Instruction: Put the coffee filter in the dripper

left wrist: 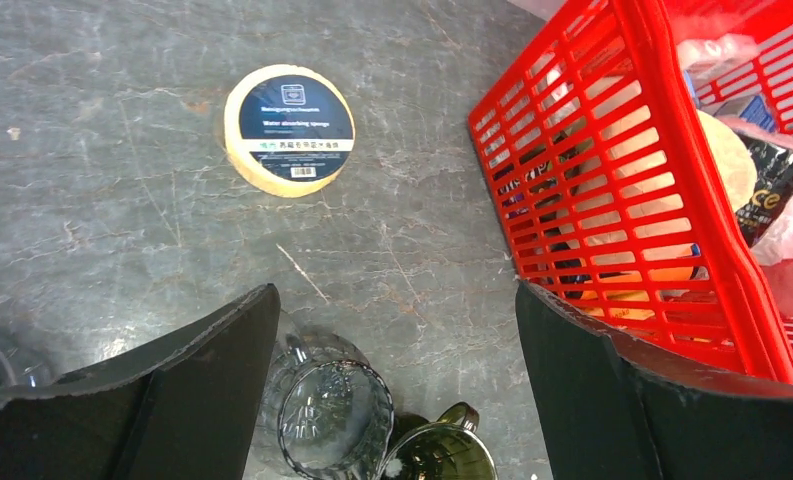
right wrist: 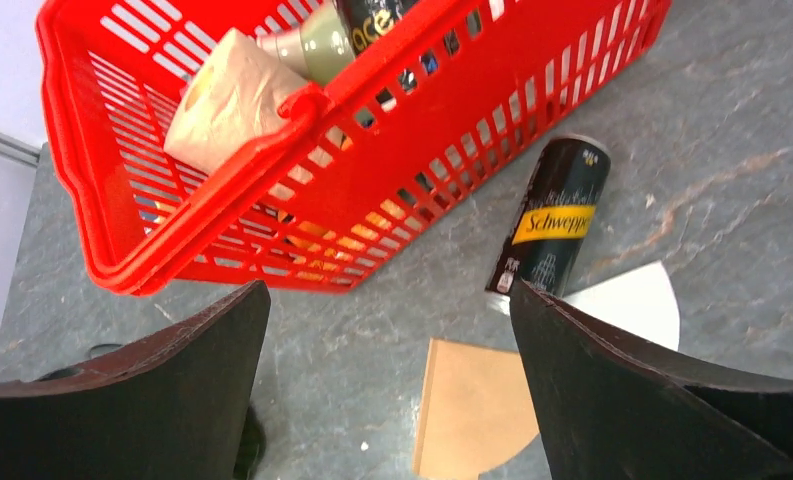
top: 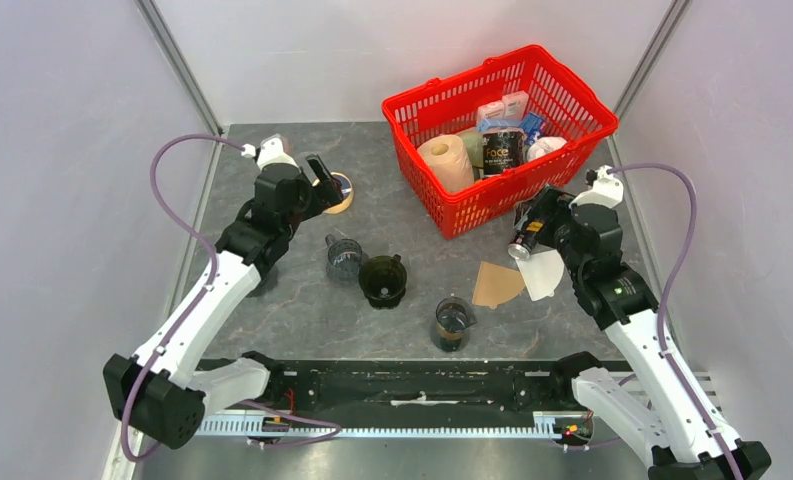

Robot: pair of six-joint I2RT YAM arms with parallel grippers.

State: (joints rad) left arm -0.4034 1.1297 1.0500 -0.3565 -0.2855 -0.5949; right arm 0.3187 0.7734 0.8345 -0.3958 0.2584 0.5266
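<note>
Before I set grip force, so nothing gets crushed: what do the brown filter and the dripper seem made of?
The brown filter looks like thin matte paper: flat, fan-shaped, dull tan. The dripper looks like dark greenish glass or plastic, glossy and see-through; which one I cannot tell.

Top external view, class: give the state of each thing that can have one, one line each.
dripper: upright, no filter inside.
brown filter: flat on the table.
white filter: flat on the table.
can: lying on its side.
basket: upright, holding goods.
clear glass: upright, empty.
left tool: open, empty.
right tool: open, empty.
</note>
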